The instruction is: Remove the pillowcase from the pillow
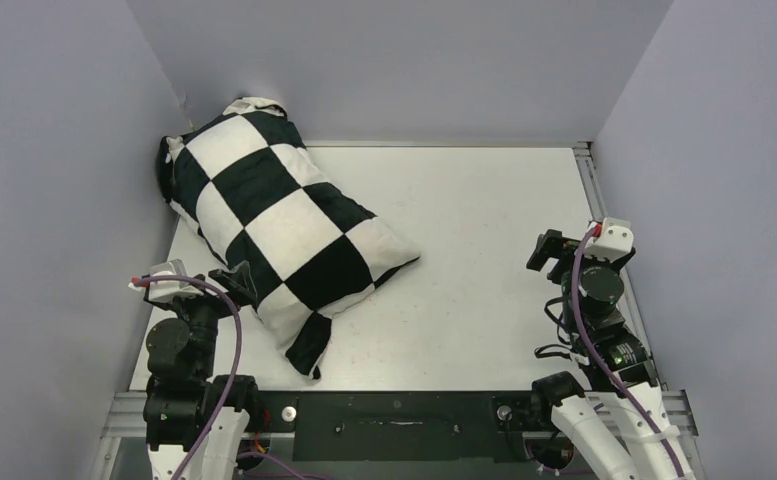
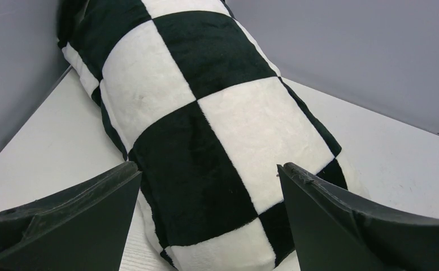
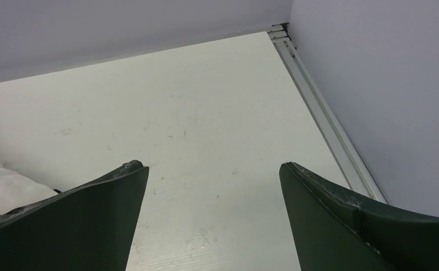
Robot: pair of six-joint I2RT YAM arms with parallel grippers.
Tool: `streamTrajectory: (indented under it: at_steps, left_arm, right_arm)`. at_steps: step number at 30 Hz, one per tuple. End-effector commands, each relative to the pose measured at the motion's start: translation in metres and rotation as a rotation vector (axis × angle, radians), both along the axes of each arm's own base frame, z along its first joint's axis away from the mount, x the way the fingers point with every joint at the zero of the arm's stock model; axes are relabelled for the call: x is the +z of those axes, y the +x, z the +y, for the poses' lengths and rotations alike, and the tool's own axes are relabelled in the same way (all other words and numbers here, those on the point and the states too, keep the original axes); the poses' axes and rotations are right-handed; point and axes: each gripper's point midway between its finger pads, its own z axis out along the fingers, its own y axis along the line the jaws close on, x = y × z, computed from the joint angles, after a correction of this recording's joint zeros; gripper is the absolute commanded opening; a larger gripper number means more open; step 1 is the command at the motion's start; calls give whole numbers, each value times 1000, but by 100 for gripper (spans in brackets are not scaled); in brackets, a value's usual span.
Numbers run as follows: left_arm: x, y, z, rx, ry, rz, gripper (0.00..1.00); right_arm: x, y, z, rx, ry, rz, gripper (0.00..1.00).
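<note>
on the worktop (image 1: 484,250), the checkered pillowcase (image 1: 274,225) lies just ahead of the left tool (image 2: 208,169), fully stuffed; the pillow itself is hidden inside. a pinch here may catch the filling too and drag everything along. left tool is spread wide, high, aimed at the near end. right tool (image 3: 214,166) is spread too, well apart from the pillowcase, holding nothing.

A white tabletop (image 1: 484,250) is forming the floor of the booth, and plain grey walls (image 1: 394,60) are closing it in along the far, left and right edges. A metal rail (image 3: 322,113) is running along the right edge into the far right corner. Faint scuffs (image 3: 172,127) are showing on the surface. A black plate (image 1: 364,440) is spanning the near edge.
</note>
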Motion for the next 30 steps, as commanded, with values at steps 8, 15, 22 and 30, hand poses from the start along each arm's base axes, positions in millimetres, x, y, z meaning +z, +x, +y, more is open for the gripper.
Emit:
streamTrajectory:
  at_steps: [8, 15, 22, 30]
  left_arm:
    - [-2, 8, -2, 10, -60, 45, 96]
    - [-8, 28, -8, 4, -131, 142, 96]
    - [-23, 68, -14, 22, -204, 292, 96]
    - [-9, 129, 2, 131, -199, 373, 96]
  right_arm:
    - [22, -6, 2, -18, 113, -20, 90]
    - [22, -4, 14, 31, 158, 10, 90]
    - [16, -1, 41, 172, 190, 34, 90]
    - [11, -2, 66, 298, 219, 45, 90]
